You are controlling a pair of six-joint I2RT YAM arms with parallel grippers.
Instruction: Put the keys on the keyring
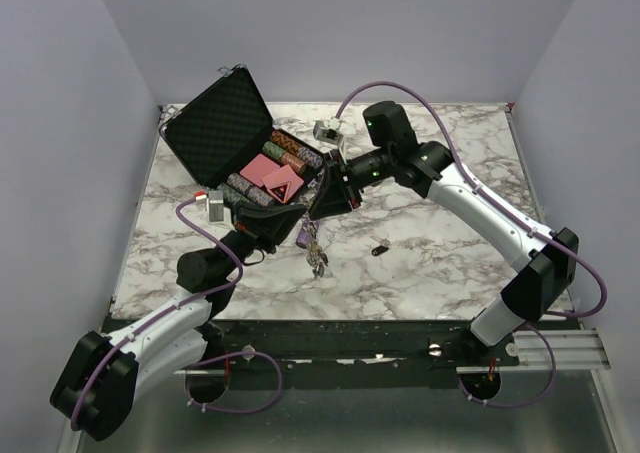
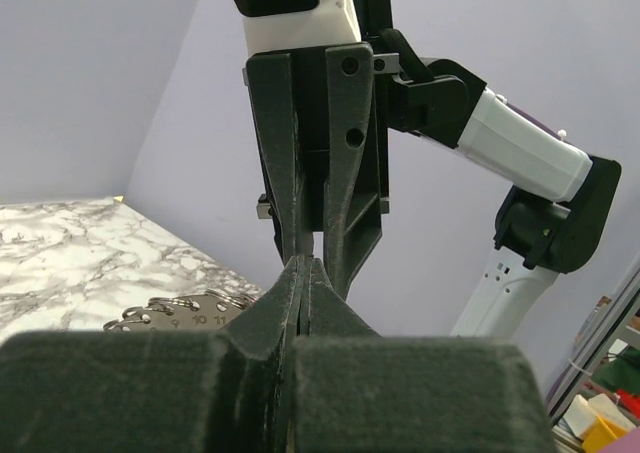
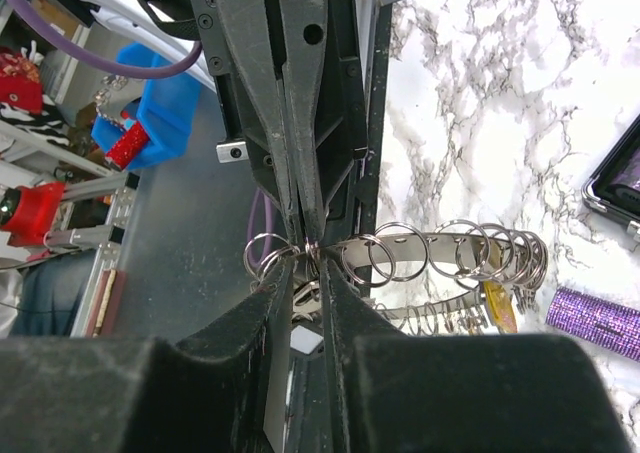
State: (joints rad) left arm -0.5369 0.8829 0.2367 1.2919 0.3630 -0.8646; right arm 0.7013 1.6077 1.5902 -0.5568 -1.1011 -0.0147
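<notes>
Keyring point(image 3: 430, 243) held up above marble table point(image 1: 450, 243) near centre, small split rings strung along its band, keys point(image 1: 316, 256) dangling below. At back left, open black case point(image 1: 215, 123) holding poker chips point(image 1: 285, 155). From left, left gripper point(image 3: 302, 223) clenched tight on keyring at one small ring. From right, right gripper point(image 2: 312, 245) meeting it tip to tip, fingers a sliver apart around same ring; firm hold or not, cannot tell. Further right, one dark loose key point(image 1: 380, 247) flat on table, well apart from keyring. Purple glittery tube point(image 3: 595, 318) lying on table in right wrist view.
</notes>
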